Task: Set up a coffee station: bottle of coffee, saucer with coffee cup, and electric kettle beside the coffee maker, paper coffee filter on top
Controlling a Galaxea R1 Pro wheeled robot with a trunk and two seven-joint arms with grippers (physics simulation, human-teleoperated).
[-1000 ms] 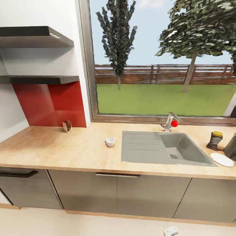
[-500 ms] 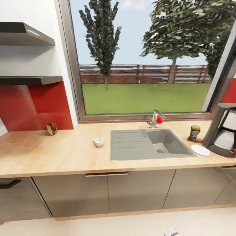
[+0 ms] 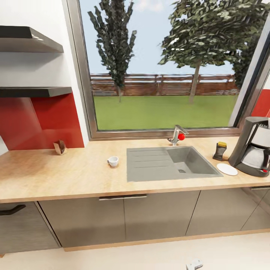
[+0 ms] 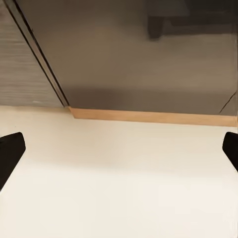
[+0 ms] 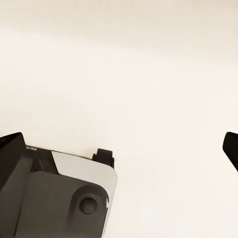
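A long tan counter (image 3: 75, 176) is seen running across the head view above dark grey cabinet fronts (image 3: 157, 213). At its far right end the coffee maker (image 3: 253, 146) is stood upright, black with a white front and a glass carafe, partly cut by the picture's edge. Just beside it, toward the sink, the saucer (image 3: 227, 169) is laid flat on the counter, bare of any cup. The bottle of coffee (image 3: 219, 150) is stood upright just behind the saucer, its yellow cap visible, near the coffee maker but apart from it. The grey sink (image 3: 168, 164) is set into the counter between these things and the coffee cup (image 3: 113, 161), which is stood on the bare wood just left of the sink, well apart from the saucer. A small brown holder (image 3: 59, 147) is placed by the red backsplash (image 3: 41, 120). Two dark kitchen shelf slabs (image 3: 33, 91) are mounted on the white wall at left. A tap (image 3: 177, 135) with a red knob is fixed below the window (image 3: 161, 67).

In the left wrist view the left claw (image 4: 119, 153) is shown spread wide, nothing held, over pale floor (image 4: 119, 188) before a cabinet front. In the right wrist view the right claw (image 5: 121, 148) is likewise spread wide and empty over the floor, with part of the robot's base (image 5: 54, 198) seen below it.
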